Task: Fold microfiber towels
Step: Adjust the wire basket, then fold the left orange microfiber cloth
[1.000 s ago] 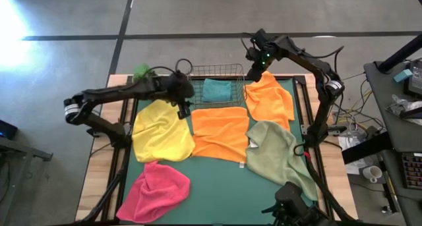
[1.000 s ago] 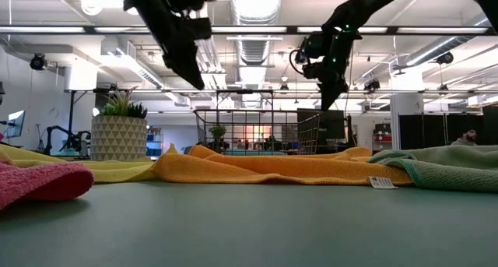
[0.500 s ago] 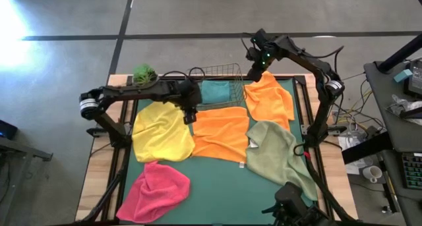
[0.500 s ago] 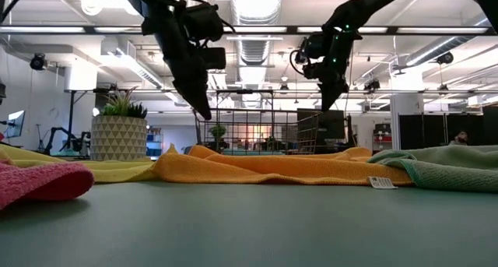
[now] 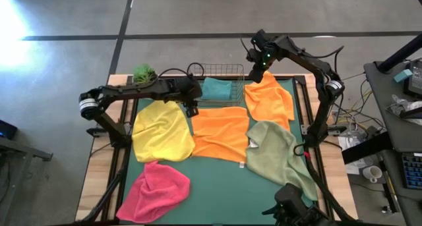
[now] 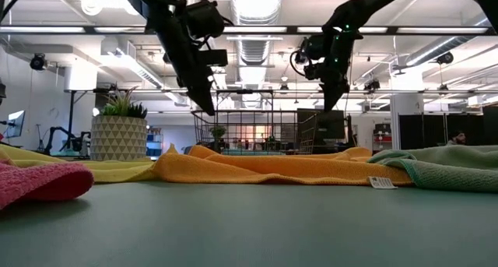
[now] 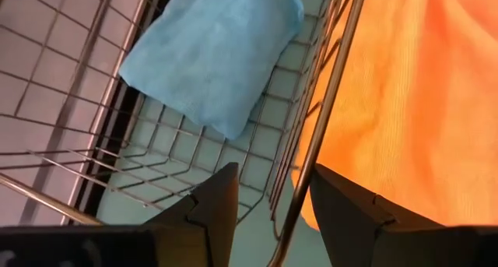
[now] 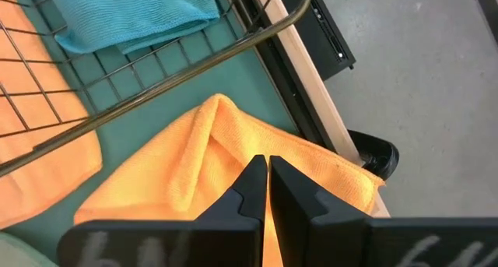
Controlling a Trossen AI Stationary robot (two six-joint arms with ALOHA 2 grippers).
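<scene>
My left gripper (image 5: 191, 107) is open and tipped down at the near left corner of the wire basket (image 5: 217, 71). In the left wrist view its fingers (image 7: 222, 201) stand on either side of the basket's rim wire (image 7: 323, 119). A teal towel (image 5: 216, 89) lies folded inside the basket. My right gripper (image 5: 254, 71) is shut and hangs empty above the far edge of an orange towel (image 5: 269, 97). A second orange towel (image 5: 221, 130), a yellow (image 5: 161, 130), a pink (image 5: 155, 190) and a sage green towel (image 5: 277, 153) lie spread on the green mat. My left gripper has the basket's near rim wire (image 7: 307, 181) between its open fingers, which slant down from the table's left. The wire runs close by the inner side of one finger; I cannot tell whether it touches.
A small potted plant (image 5: 143, 72) stands at the far left corner, beside the basket. The towels overlap at their edges across the middle of the mat. Bare mat (image 5: 211, 186) shows at the near middle, between the pink and the sage green towel.
My left gripper has gone down and toward the table's right, from over the yellow towel's far corner to the basket's near left corner, tipping a little steeper. Its fingers have stayed open. The towels lie as before.
</scene>
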